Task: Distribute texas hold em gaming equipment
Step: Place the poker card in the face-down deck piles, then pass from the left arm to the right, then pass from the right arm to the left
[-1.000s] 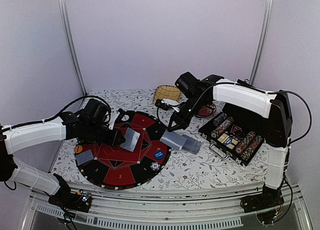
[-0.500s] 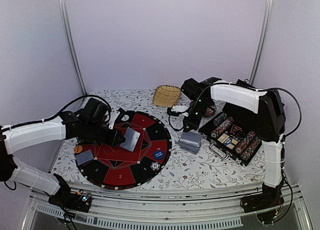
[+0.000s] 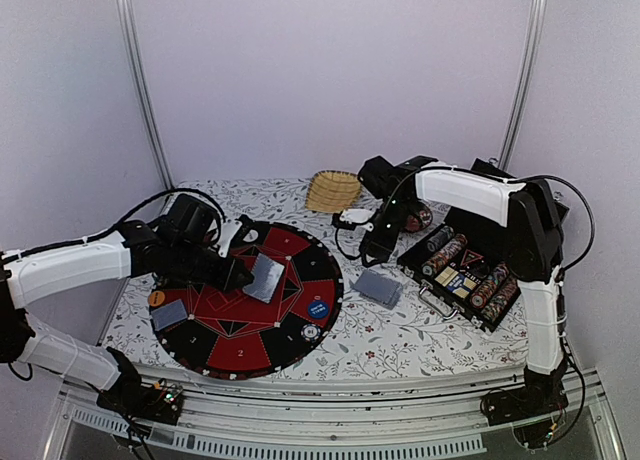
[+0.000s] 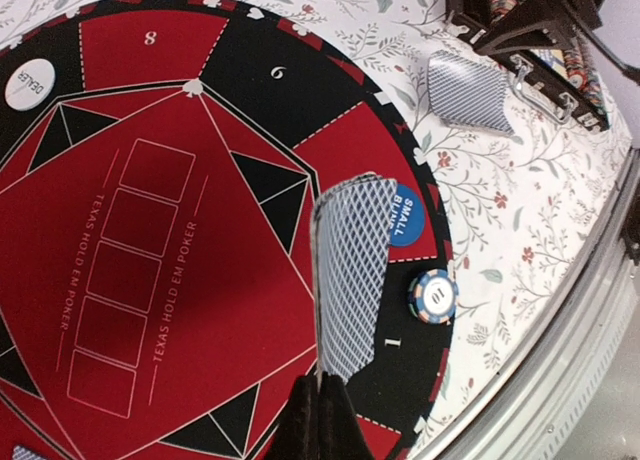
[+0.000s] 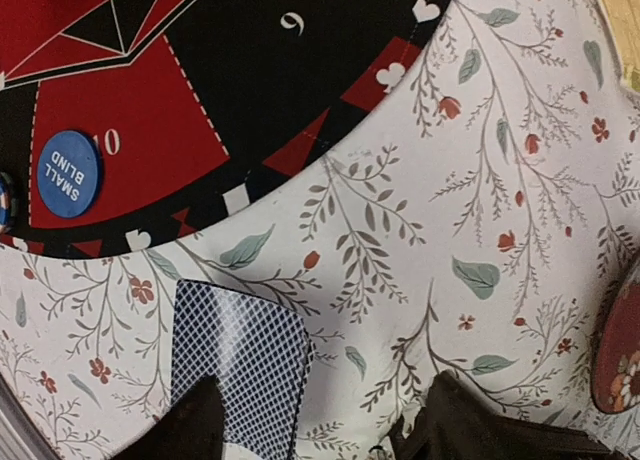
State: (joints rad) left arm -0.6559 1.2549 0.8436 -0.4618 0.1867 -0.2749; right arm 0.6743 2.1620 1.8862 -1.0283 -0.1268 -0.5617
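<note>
Playing card (image 4: 345, 270) pinched by 1 short edge in the closed left jaws, raised over the round mat (image 3: 240, 350), probably for dealing to a numbered seat. Just right of the mat, card deck (image 3: 378, 287) flat on the floral surface (image 3: 400, 345) beneath the right jaws, spread wide, gripping nothing. Far right, open chip case (image 3: 440, 292), rows of striped chips (image 3: 448, 253) inside.

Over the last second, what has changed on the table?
The right gripper pulled back rightward, open; the cards it held moved right onto the card pile, which lies flat beside the mat. The left gripper still holds its card over the mat.
</note>
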